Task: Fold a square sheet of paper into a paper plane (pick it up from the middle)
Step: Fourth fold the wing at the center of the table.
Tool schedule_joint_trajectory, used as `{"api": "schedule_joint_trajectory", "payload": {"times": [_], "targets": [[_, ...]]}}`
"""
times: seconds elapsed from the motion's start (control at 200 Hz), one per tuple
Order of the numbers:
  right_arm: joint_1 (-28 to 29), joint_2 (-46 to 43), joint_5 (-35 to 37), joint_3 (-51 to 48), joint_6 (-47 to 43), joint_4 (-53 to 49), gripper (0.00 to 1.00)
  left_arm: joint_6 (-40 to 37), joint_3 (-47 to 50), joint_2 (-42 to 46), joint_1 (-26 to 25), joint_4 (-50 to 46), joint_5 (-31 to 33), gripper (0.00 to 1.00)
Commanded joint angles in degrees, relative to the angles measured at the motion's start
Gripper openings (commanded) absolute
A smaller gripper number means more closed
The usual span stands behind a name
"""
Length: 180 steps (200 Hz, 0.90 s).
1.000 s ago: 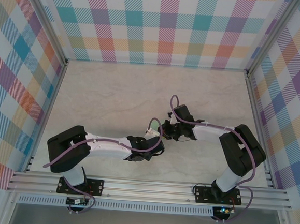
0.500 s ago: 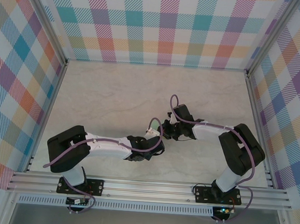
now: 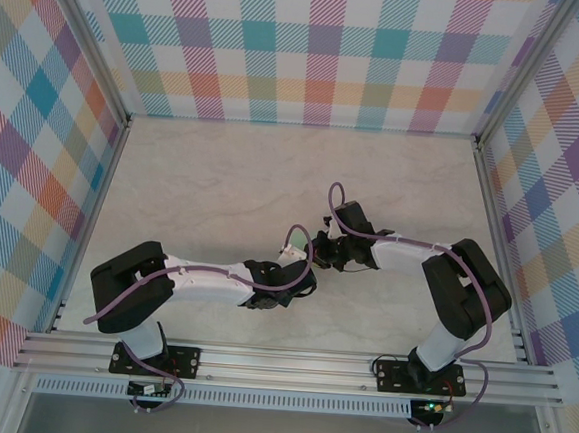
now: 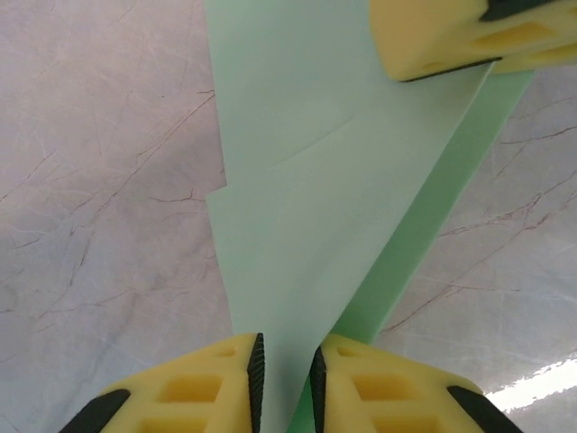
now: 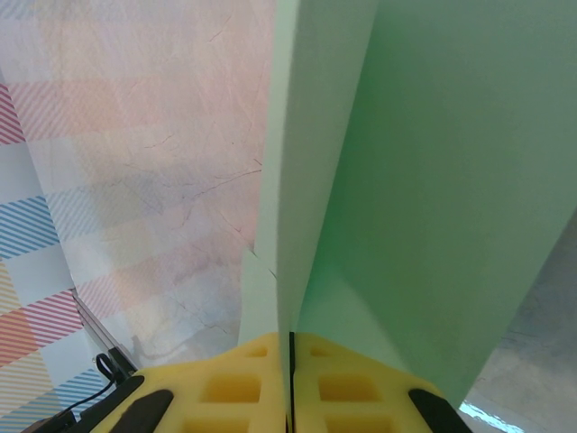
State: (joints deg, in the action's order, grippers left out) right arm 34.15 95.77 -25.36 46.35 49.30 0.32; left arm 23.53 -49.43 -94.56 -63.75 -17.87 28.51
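Observation:
The pale mint-green paper plane (image 3: pixel 294 241) is held above the table between the two arms. In the left wrist view the paper plane (image 4: pixel 306 198) runs down into my left gripper (image 4: pixel 284 379), whose black pads are closed in on its narrow end. A yellow finger of the right gripper (image 4: pixel 442 36) pinches its far corner. Seen from the right wrist, my right gripper (image 5: pixel 290 361) is shut tight on a folded edge of the paper plane (image 5: pixel 433 180), which rises upright from the jaws. From above, the left gripper (image 3: pixel 291 260) and right gripper (image 3: pixel 317 249) meet at the table's middle.
The marble-patterned table (image 3: pixel 202 180) is boxed in by plaid walls (image 3: pixel 313 48) at the back and both sides, with a metal rail (image 3: pixel 288 367) along the near edge. Purple cables (image 3: pixel 336 195) loop over both arms.
My left gripper's jaws have closed in on the paper plane. Both arms have stayed nearly where they were.

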Motion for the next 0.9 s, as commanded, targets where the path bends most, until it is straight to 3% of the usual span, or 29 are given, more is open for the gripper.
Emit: {"api": "schedule_joint_trajectory", "payload": {"times": [0.0,0.44,0.805,0.895], "targets": [[0.2,0.6,-1.1,1.7,-0.3,-1.2,0.07,-0.1,0.0,0.4,0.5,0.0,0.1,0.17],[0.2,-0.4,-1.4,1.7,-1.0,-1.9,0.11,0.2,2.7,2.8,2.8,4.1,-5.6,0.0],[0.2,-6.6,3.0,1.0,-5.6,-9.2,0.46,1.1,8.8,6.6,9.2,13.4,-21.1,0.0],[0.2,-8.2,3.7,0.6,-6.8,-10.6,0.47,1.4,10.3,7.0,11.3,15.8,-25.0,0.0]]}}
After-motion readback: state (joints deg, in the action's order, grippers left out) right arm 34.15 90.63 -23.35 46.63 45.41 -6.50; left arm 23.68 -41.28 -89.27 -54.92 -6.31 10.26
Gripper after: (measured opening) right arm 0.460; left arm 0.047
